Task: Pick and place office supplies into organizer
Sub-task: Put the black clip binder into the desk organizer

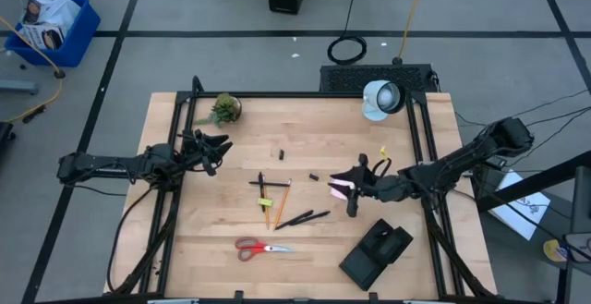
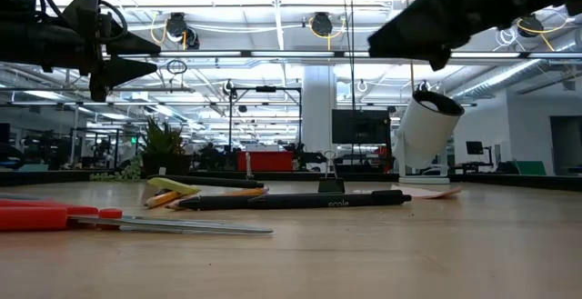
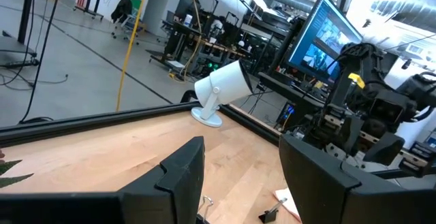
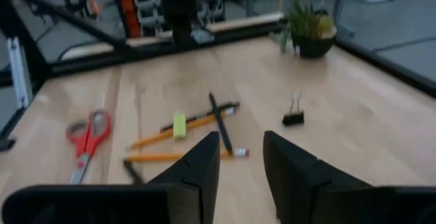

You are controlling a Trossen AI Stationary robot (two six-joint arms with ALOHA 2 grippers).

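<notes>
Wooden tabletop held the organizer (image 1: 376,253) near its right front edge, scissors (image 1: 261,247) left of it. My right gripper (image 4: 238,157) hovered beside the pink pad (image 1: 341,189), fingers apart, empty (my left gripper (image 3: 238,176) waited open, far left).

Scissors (image 2: 55,217) handles cut off by the low view's edge

A: How is the left arm placed?
B: It reaches in level from the left, raised off the worktop. The left gripper (image 1: 218,147) has its fingers (image 3: 178,176) spread, a clear gap between them, nothing held.

A: And the right arm?
B: It stretches in from the right, also raised. The right gripper (image 1: 350,189) has fingers (image 4: 197,166) parted, empty between.
</notes>
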